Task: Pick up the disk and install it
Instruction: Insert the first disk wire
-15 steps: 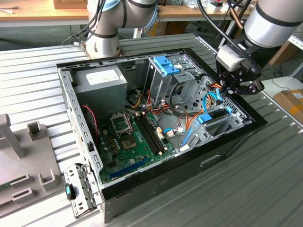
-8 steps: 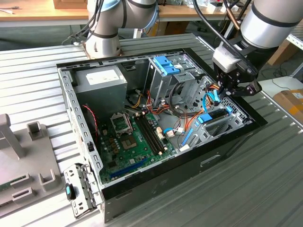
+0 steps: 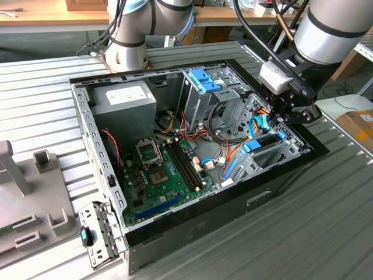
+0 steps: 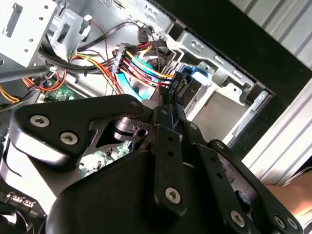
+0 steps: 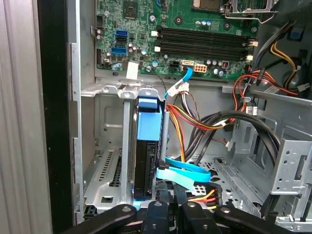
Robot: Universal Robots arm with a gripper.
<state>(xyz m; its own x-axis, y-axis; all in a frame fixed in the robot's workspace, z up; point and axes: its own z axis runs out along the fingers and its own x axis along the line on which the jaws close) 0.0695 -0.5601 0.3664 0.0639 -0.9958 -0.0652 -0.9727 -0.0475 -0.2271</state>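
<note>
Disk (image 5: 148,124) is standing on edge in drive cage (image 5: 105,161), at corner of case (image 3: 192,224) on exterior view's right, far end pointing toward board (image 5: 195,29). End effector (image 3: 287,119) is hanging inside the case right at disk's near end. Grip state: closed on a cable connector. Contact w/ disk isn't showing clearly.

Risks (my judgement):
- Blue flat cable (image 5: 183,173) is looping across just beside disk's near end, close to end effector. Any push along cage is risking a snag, or pinching cable betw. disk and cage wall.
- Orange/yellow/red wire bundle (image 5: 181,131) is running alongside disk. Same snag risk, plus strain on plugs.
- Can't tell if disk is fully seated. If bracket isn't lining up w/ cage rails, pushing is likely jamming it crooked or flexing the plastic.
- Arm is working tight against sheet metal, so a small offset is probably meaning a bump on the cage.

Look of disk: flat, rectangular. It is showing edge-on in first wrist view as a dark body w/ bright blue plastic bracket capping far end and running down the edges. In exterior view it is reading as a dark slab w/ blue at the ends. Prob. rigid and smooth, bracket being the softer part.
</note>
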